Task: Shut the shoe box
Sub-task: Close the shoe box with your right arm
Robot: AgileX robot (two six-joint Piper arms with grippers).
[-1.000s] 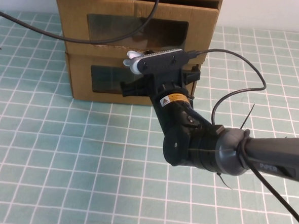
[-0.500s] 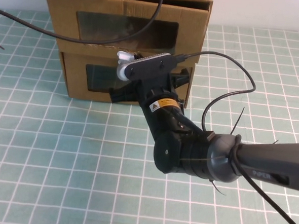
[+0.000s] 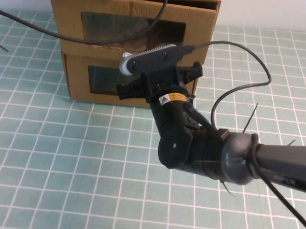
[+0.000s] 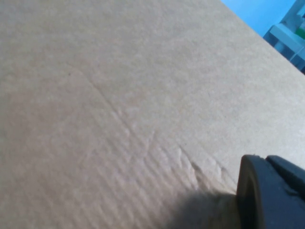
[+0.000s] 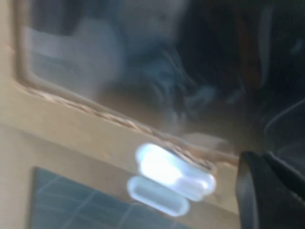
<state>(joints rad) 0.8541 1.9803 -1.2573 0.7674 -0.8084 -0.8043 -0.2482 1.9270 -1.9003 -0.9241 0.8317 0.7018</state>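
The shoe box [image 3: 200, 29] sat at the far edge of the bench [image 3: 61, 166] as the upper of two stacked cardboard boxes, with its wide clear window [image 3: 132, 27] facing the robot. Its front looked to stand a little proud of the lower box [image 3: 77, 79], so I judged the drawer was not fully home yet.

The right tool [image 3: 160, 86] was up against the fronts of the two boxes, about where they meet. Its own wrist housing hid the business end, so I could not tell whether it was released or clenched. Its wrist camera looked straight at the small white pull tab [image 5: 164, 167] just below the window.

The left tool [image 4: 269, 191] hovered very close to a plain cardboard face. Only a dark edge of it showed, so its state could not be told either.

As for handling, this looked like light corrugated board: stiff across the flat front panel, but likely to dent at the edges and flimsy at the plastic window. No grasp seemed needed. A flat push on the cardboard strip beside the tab, clear of the window, looked the better bet. A light stack like this might slide back on the bench unless it was braced.
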